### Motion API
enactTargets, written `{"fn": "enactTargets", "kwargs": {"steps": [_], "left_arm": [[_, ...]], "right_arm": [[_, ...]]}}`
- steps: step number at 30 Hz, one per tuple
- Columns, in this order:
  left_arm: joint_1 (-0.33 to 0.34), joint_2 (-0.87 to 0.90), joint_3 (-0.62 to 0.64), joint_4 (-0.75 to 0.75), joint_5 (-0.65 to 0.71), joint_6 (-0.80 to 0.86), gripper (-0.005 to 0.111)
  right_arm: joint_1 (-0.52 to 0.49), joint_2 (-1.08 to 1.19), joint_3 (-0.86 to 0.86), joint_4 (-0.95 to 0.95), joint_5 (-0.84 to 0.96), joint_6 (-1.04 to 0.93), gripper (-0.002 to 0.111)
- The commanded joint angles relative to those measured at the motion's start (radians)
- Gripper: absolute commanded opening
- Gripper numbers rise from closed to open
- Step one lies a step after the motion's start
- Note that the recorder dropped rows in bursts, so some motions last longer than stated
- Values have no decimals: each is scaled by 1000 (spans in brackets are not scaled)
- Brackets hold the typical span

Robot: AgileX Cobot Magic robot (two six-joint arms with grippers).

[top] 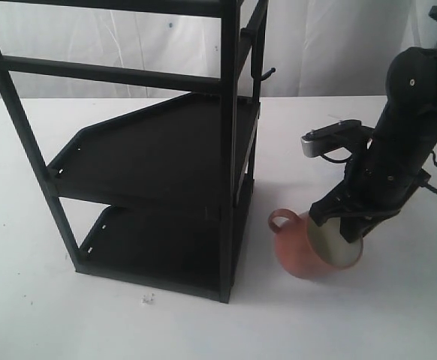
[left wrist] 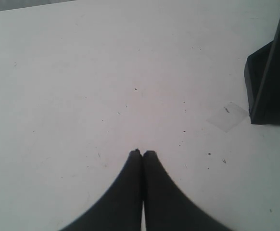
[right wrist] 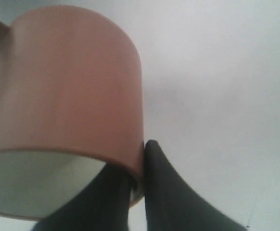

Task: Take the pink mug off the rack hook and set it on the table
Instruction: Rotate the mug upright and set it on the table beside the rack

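The pink mug (top: 302, 251) is tilted just right of the rack's base, low over the white table (top: 399, 300), its cream mouth turned toward the arm and its handle (top: 281, 219) toward the rack. My right gripper (top: 351, 234) is shut on the mug's rim, one finger inside and one outside, as the right wrist view shows on the mug (right wrist: 68, 91). Whether the mug touches the table I cannot tell. The rack hook (top: 267, 74) sticks out bare from the upright post. My left gripper (left wrist: 143, 153) is shut and holds nothing over the bare table (left wrist: 82, 86).
The tall black shelf rack (top: 158, 150) stands on the left half of the table; its foot (left wrist: 270, 86) shows in the left wrist view. A small clear scrap (left wrist: 228, 116) lies beside that foot.
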Motion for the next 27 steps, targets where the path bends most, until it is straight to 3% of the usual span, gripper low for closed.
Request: {"fn": "enactTargets", "kwargs": {"steps": [1,6,14,27], "left_arm": [[-3,-4,4,-1,-2,-9,0],[-3,-4,4,-1,-2,-9,0],[-3,-4,4,-1,-2,-9,0],[-3,-4,4,-1,-2,-9,0]], "right_arm": [[-2,6,5,-3,-11,-8,0],[-2,6,5,1,-15,-8,1],[-2,6,5,2,-55,-8,18],[-2,6,5,47,-106,-10,18]]}}
